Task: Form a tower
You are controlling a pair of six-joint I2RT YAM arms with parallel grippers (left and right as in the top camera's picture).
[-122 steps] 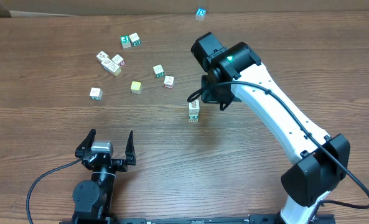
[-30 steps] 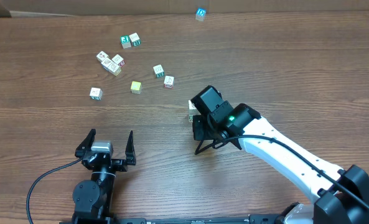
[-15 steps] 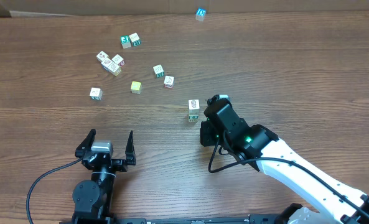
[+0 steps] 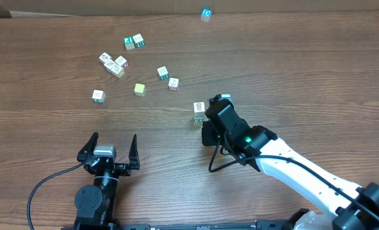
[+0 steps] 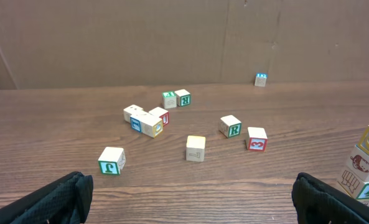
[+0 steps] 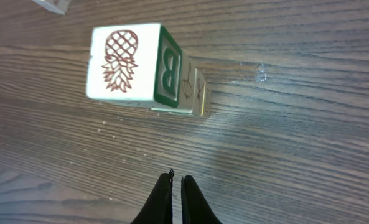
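The tower is a slim upright stack of small picture cubes in the middle of the table. Seen from above in the right wrist view, the tower has a white top cube with a dark pineapple drawing and a green B on its side. It also shows at the right edge of the left wrist view, where the tower looks tilted to the right. My right gripper is shut on nothing and hangs just beside the stack, apart from it; overhead, the right gripper sits right of the stack. My left gripper rests open near the front edge.
Several loose cubes lie at the back left: a yellow one, a white one, a green-lettered pair and a cluster. A blue cube sits at the far edge. A cardboard wall backs the table.
My right arm swung from above the stack out to the near right, then edged back towards it. The tower stands as before. The left arm has not moved.
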